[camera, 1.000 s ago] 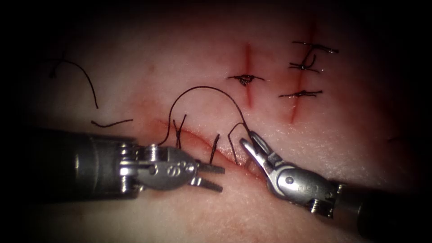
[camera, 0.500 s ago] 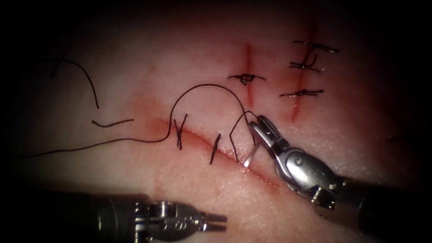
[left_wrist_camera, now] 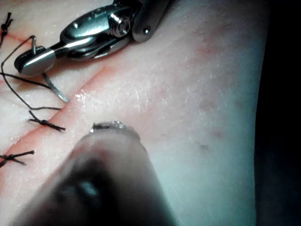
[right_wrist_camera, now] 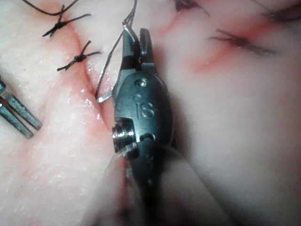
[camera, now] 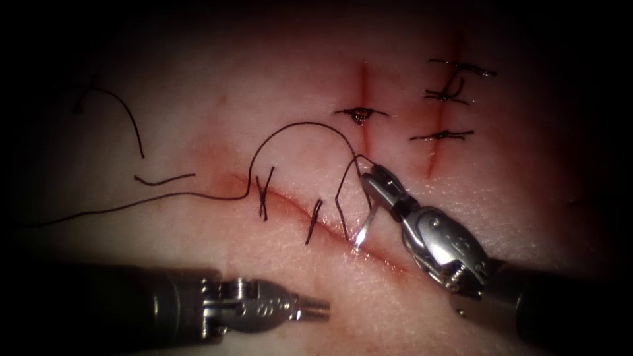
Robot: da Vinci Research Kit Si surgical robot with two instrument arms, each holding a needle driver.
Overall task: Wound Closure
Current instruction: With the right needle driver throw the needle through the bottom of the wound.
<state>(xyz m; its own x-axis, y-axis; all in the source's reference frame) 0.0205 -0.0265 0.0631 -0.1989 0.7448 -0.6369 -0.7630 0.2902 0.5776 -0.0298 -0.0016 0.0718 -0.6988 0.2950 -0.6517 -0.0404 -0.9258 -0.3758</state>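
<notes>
From the endoscope, the right tool clenches the needle near its thread end, tip at the cut, seemingly just touching; the left tool, at seven o'clock, holds nothing, jaws slightly parted. Left wrist: needle curving tissueward. Right wrist: thread trailing. A bite looks due, needing steady wrist rotation.
</notes>
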